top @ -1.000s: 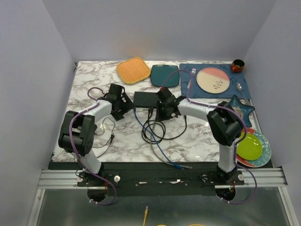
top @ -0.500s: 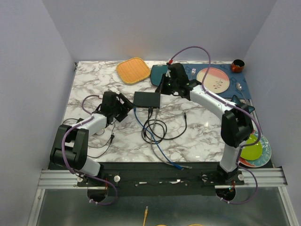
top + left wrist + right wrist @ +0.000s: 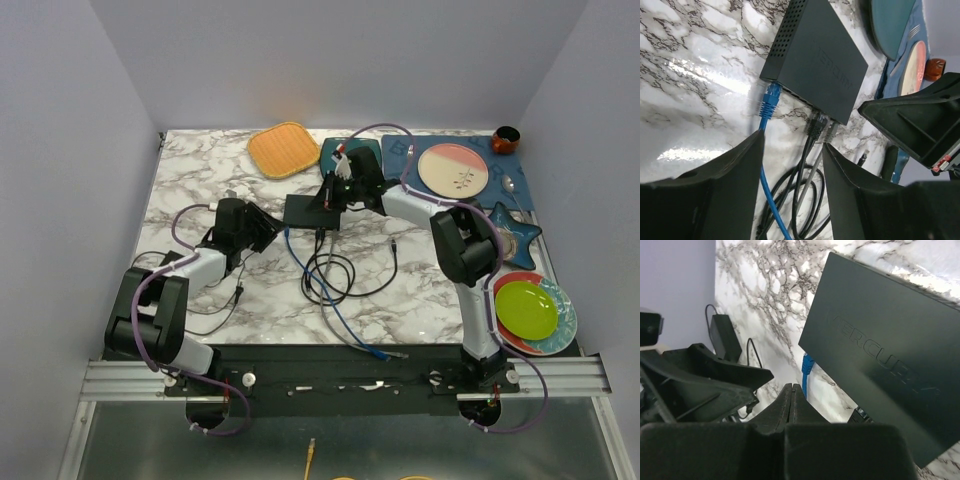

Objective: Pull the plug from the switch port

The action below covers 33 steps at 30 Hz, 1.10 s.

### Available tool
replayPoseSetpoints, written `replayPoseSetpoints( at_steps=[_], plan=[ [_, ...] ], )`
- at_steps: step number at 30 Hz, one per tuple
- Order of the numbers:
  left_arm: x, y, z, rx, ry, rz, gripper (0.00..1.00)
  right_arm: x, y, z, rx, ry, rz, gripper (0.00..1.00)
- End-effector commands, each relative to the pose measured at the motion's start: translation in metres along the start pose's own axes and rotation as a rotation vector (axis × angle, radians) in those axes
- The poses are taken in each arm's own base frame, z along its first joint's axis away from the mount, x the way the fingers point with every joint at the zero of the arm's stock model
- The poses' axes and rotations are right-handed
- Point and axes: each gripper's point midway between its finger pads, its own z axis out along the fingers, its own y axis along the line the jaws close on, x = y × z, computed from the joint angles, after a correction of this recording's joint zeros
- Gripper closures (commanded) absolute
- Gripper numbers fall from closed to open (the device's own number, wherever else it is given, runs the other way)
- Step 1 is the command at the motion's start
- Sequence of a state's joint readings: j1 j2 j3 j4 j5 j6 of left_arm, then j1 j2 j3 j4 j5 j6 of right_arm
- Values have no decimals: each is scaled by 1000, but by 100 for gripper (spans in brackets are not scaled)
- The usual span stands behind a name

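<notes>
The switch (image 3: 310,210) lies flat mid-table, with the teal square plate (image 3: 350,160) at its 1 o'clock. A blue plug (image 3: 771,100), a black plug (image 3: 816,126) and a grey plug (image 3: 830,132) sit in its near face. At the switch's 8 o'clock, the left gripper (image 3: 792,145) is spread, gripping nothing. The right gripper (image 3: 791,390), fingers pressed together, reaches in above the switch from 2 o'clock.

Overhead overview, both wrist cameras near switch (image 3: 820,55)

Switch (image 3: 880,365) top embossed w/ "MERCURY", partly legible.
</notes>
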<state>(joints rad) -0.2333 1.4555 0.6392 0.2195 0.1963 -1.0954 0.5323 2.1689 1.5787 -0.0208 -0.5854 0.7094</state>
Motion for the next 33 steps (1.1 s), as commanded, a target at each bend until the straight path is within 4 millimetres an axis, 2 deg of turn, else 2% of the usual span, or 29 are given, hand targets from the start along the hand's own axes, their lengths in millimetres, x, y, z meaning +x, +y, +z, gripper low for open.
replayPoseSetpoints(
  at_steps=[1,2,6,12,16,21,28,33],
  plan=[
    [-8,-7,14,17,-14,-20,49,-7,6,-2,-122,6,21,99],
    [-9,-6,16,11,-15,-22,49,-6,2,0,-118,9,33,99],
    [-10,-1,21,-15,-18,-22,33,-4,-15,5,-96,21,76,99],
    [-7,14,34,-79,3,-29,27,-7,-31,17,14,52,87,99],
    [-4,21,42,-105,22,-34,27,-8,-53,14,139,33,67,99],
    [0,24,49,-134,34,-16,27,-1,-68,11,208,46,72,99],
    [2,22,52,-68,25,-24,36,18,-73,16,181,98,127,99],
    [-2,29,50,-33,5,-57,37,16,-72,16,166,89,132,99]
  ],
)
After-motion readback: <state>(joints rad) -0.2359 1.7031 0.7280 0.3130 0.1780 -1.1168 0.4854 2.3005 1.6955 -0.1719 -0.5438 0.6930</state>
